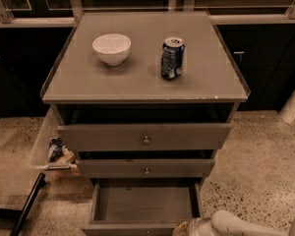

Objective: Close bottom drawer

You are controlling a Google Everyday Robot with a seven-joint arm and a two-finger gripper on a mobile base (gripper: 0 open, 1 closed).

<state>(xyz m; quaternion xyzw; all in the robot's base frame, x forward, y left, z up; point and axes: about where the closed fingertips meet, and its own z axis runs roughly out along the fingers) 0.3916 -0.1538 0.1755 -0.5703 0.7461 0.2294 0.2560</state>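
The bottom drawer (145, 204) is the lowest of three grey-brown cabinet drawers. It is pulled far out, and its shallow box is open and empty. Its front runs along the lower edge of the view, and its knob just shows there. My gripper (187, 227) sits at the right end of that front, with the white arm (241, 224) coming in from the lower right. Most of the gripper is cut off by the edge of the view.
The slim middle drawer (146, 167) and the tall top drawer (145, 137) stand slightly out. A white bowl (111, 48) and a blue can (172, 58) stand on the cabinet top (137, 82). A clear bin (51, 149) with litter sits at the left. A dark bar (27, 203) lies on the floor.
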